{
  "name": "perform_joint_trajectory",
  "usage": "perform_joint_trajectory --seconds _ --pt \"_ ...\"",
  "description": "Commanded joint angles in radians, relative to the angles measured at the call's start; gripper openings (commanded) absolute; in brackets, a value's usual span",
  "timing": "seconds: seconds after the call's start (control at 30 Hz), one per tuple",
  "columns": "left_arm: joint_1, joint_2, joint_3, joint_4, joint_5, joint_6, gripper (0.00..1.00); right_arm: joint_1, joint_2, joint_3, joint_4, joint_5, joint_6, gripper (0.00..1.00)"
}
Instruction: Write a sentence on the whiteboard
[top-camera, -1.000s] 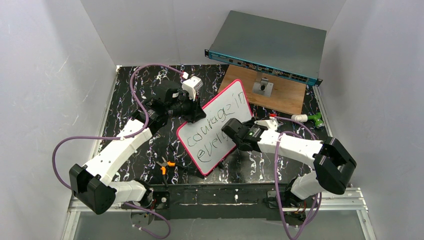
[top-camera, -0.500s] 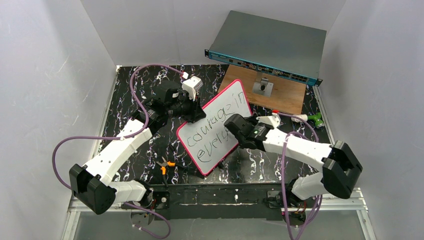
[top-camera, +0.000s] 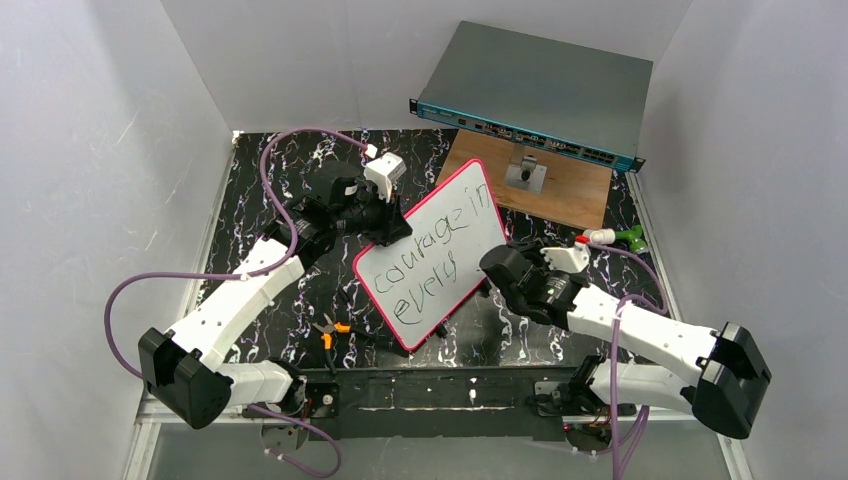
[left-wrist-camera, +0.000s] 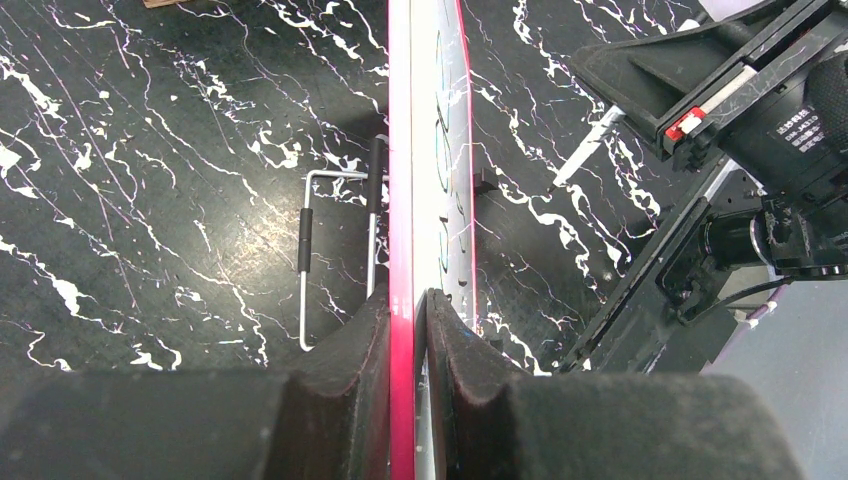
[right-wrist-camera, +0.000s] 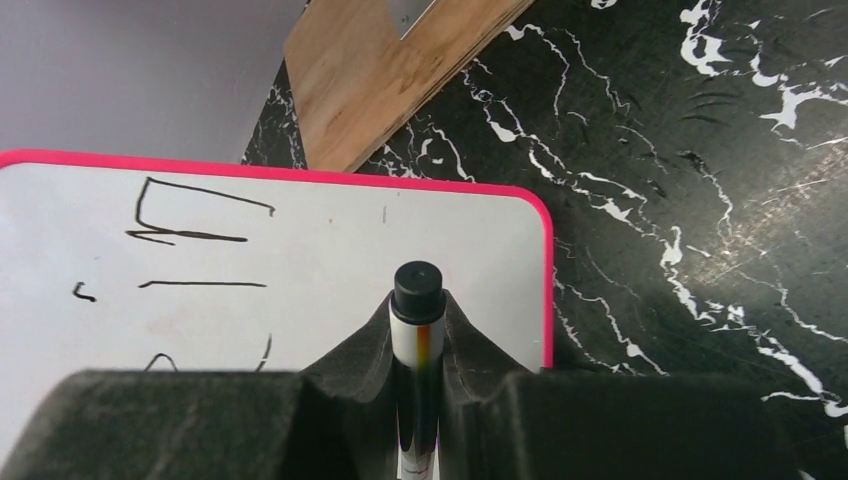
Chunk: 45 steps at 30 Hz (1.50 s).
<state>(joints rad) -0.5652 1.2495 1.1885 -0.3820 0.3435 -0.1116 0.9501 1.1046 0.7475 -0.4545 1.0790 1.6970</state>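
Note:
The whiteboard, white with a pink-red frame, stands tilted on a wire stand. The sentence on it reads "courage in every" in two slanted lines of black marker. My left gripper is shut on the board's upper left edge; in the left wrist view the pink frame runs between the pads. My right gripper is just off the board's right edge, shut on a black-capped marker. The marker points at the board's face without touching it.
A grey-teal network switch leans at the back right, above a wooden board carrying a small metal bracket. Orange-handled pliers lie near the front edge. A green and white object lies at the right.
My right arm has moved up and to the right, drawing the marker off the board's face. The end of "every" is now uncovered. The left arm and board have not moved.

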Motion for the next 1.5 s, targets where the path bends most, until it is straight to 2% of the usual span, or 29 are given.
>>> perform_joint_trajectory --seconds 0.0,0.13,0.33,0.73,1.47 --pt "0.001 -0.035 0.005 -0.024 -0.043 0.066 0.0 -0.012 -0.046 -0.058 0.105 0.047 -0.065 0.01" --pt "0.002 -0.038 0.005 -0.031 -0.047 0.07 0.0 -0.049 -0.076 -0.111 0.197 0.024 -0.089 0.01" --pt "0.002 -0.029 0.007 -0.026 -0.043 0.064 0.0 -0.107 -0.05 -0.085 0.251 0.001 -0.103 0.01" --pt "0.003 -0.007 0.021 -0.02 -0.038 0.061 0.0 -0.137 0.044 -0.029 0.226 -0.018 0.02 0.01" --pt "0.002 0.0 0.022 -0.024 -0.052 0.062 0.0 -0.167 0.202 0.078 0.282 -0.061 0.026 0.01"
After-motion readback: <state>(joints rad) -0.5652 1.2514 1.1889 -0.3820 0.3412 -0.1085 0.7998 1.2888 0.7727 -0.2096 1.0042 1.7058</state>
